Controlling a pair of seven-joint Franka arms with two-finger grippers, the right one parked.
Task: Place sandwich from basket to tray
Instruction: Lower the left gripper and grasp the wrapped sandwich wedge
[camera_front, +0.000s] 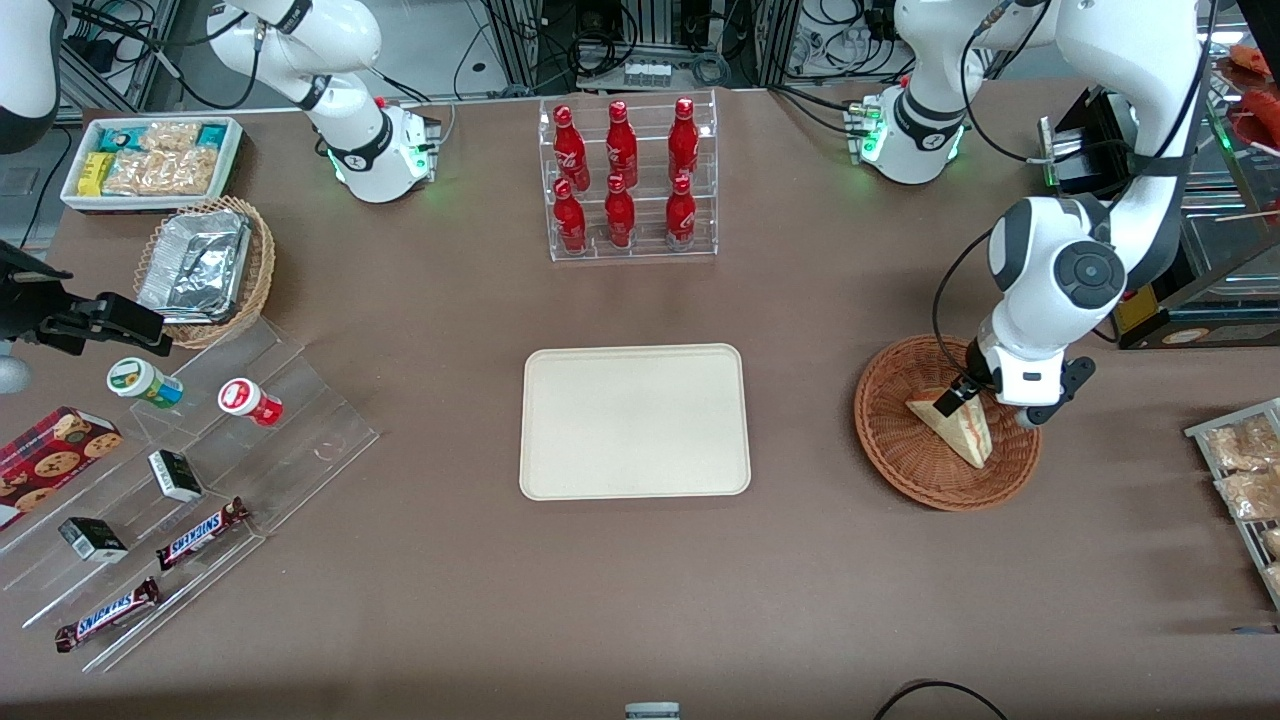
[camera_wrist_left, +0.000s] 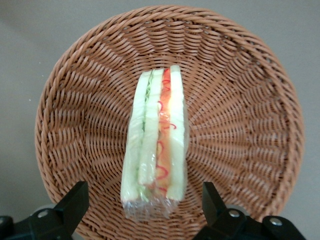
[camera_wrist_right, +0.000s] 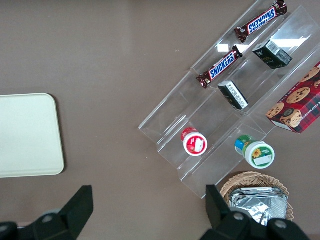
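1. Brown tabletop (camera_front: 420, 600) spreads under everything we see, with cables and frames along its farther edge.
2. We see the sandwich (camera_front: 955, 425) lying in the basket (camera_front: 890, 440), toward the working arm's end of the table; its red, orange and green layers (camera_wrist_left: 160, 140) face up at the wrist camera, and clear wrap covers it.
3. We find the gripper (camera_wrist_left: 145, 202) hovering just above the sandwich, jaws spread wide, one finger (camera_wrist_left: 75, 200) on each side of the wedge's broad end, gripping nothing.
4. We see the tray (camera_front: 634, 421) near the table's middle, well apart from the basket and bare.
5. Farther from the front camera than the tray stands a clear rack of red bottles (camera_front: 625, 180).
6. Toward the parked arm's end we see a clear stepped stand (camera_front: 200, 470) with chocolate bars (camera_front: 200, 535) and small tubs (camera_front: 248, 400).
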